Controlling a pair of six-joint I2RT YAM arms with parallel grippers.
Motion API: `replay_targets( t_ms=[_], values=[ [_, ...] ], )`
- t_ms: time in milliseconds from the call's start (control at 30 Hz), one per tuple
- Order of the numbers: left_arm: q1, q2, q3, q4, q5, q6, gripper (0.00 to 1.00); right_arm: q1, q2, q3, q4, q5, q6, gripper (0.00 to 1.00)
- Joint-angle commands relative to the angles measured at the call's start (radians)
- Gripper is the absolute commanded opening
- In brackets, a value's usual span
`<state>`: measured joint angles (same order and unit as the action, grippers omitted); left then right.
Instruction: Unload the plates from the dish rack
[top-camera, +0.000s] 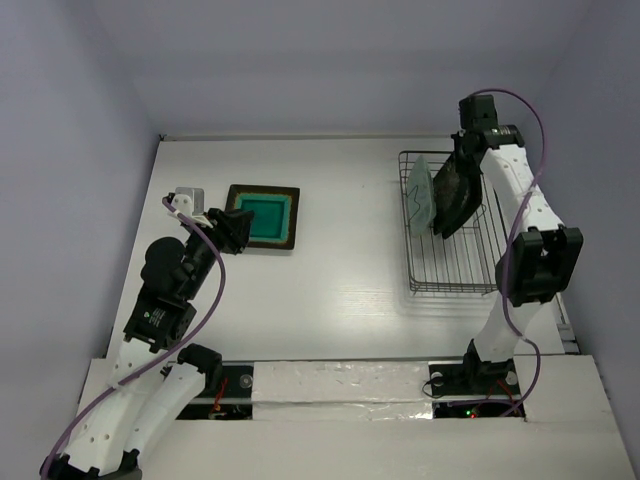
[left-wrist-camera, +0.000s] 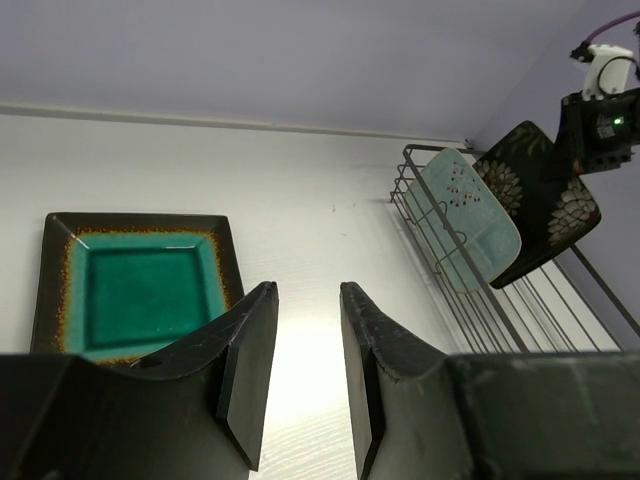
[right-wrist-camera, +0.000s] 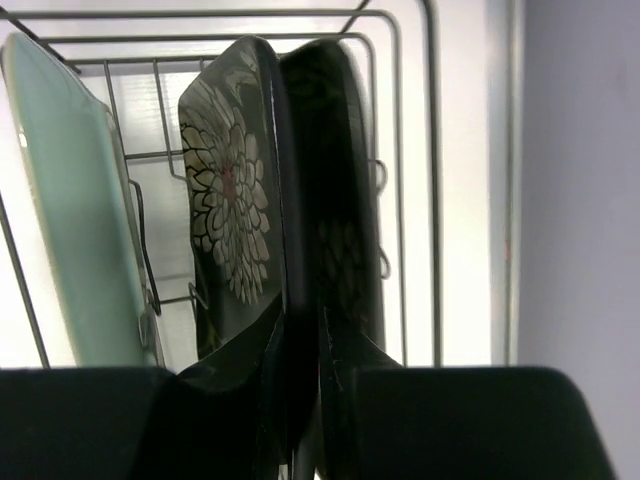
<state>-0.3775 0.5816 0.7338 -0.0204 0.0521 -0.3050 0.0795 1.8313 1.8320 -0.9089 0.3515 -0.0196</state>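
Observation:
The dish rack (top-camera: 452, 272) stands at the right with a pale mint plate (top-camera: 420, 190) and black flowered plates (top-camera: 455, 195) upright in it. In the right wrist view the mint plate (right-wrist-camera: 75, 220) is at the left, and two black plates (right-wrist-camera: 235, 190) (right-wrist-camera: 335, 150) lean together. My right gripper (right-wrist-camera: 303, 320) is shut on the upper rim of the nearer flowered plate. A teal-centred square plate (top-camera: 263, 214) lies flat on the table at the left. My left gripper (left-wrist-camera: 305, 295) hovers just beside it, open and holding nothing.
Purple-grey walls close the table in at the back, left and right. The rack (left-wrist-camera: 560, 320) sits close to the right wall. White tabletop lies between the teal plate (left-wrist-camera: 140, 285) and the rack.

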Motion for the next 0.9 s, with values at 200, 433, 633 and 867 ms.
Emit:
replay_targets(
  t_ms=[200,433,633,867],
  values=[
    [0.006,0.003,0.003,0.04,0.012,0.004,0.29,0.035,-0.25,0.205,0.03,0.118,-0.002,0.0],
    [0.006,0.001,0.004,0.04,0.012,0.004,0.29,0.129,-0.351,0.297,-0.009,0.188,0.064,0.0],
    [0.015,-0.005,0.003,0.04,0.014,0.0,0.29,0.291,-0.443,0.098,0.282,-0.014,0.243,0.0],
    [0.025,-0.019,0.001,0.039,0.009,0.0,0.31,0.434,-0.368,-0.233,0.799,-0.235,0.584,0.0]
  ],
)
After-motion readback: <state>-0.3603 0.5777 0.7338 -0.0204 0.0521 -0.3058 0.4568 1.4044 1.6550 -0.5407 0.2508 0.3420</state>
